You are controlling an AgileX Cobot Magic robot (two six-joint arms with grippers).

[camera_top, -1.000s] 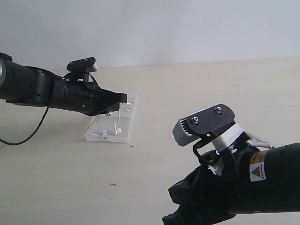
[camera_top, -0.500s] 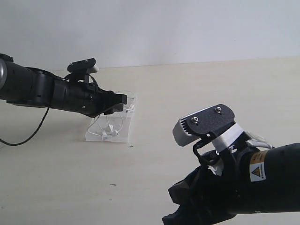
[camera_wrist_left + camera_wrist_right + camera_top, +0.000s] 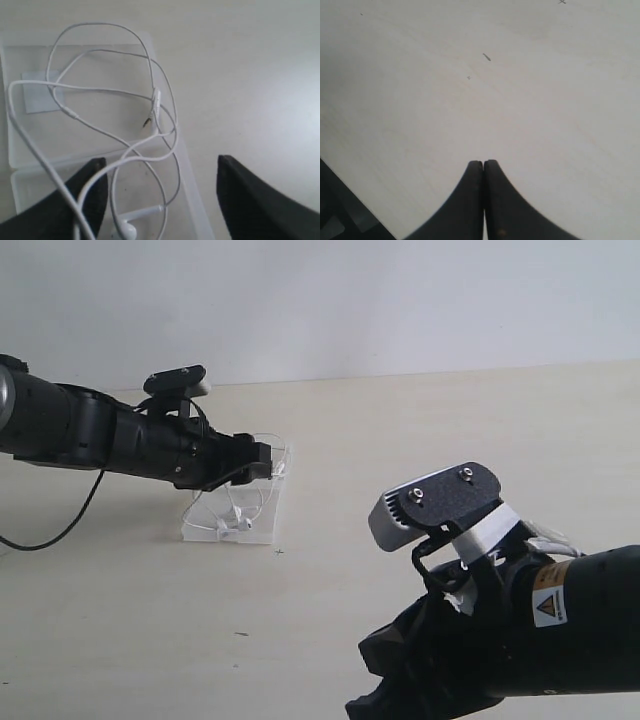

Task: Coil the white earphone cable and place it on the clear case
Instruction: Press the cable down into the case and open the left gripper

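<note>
The white earphone cable (image 3: pixel 156 102) lies in loose loops on the clear case (image 3: pixel 110 112), with an earbud (image 3: pixel 125 231) near the case's close end. The case's white patch (image 3: pixel 37 92) is at its far end. My left gripper (image 3: pixel 161 160) hovers just above the case, open, its jaws wide apart. One strand of cable crosses the tip of one finger (image 3: pixel 92 185). In the exterior view that gripper (image 3: pixel 262 462) is over the case (image 3: pixel 232 532) at the left. My right gripper (image 3: pixel 483 162) is shut on nothing, above bare table.
The right arm (image 3: pixel 500 640) fills the lower right of the exterior view, far from the case. The pale table (image 3: pixel 400 440) runs back to a white wall. A black cable (image 3: pixel 60 525) hangs from the left arm.
My left gripper has opened from shut. The cable has dropped from it and its loops have settled on the case. The right arm has not moved.
</note>
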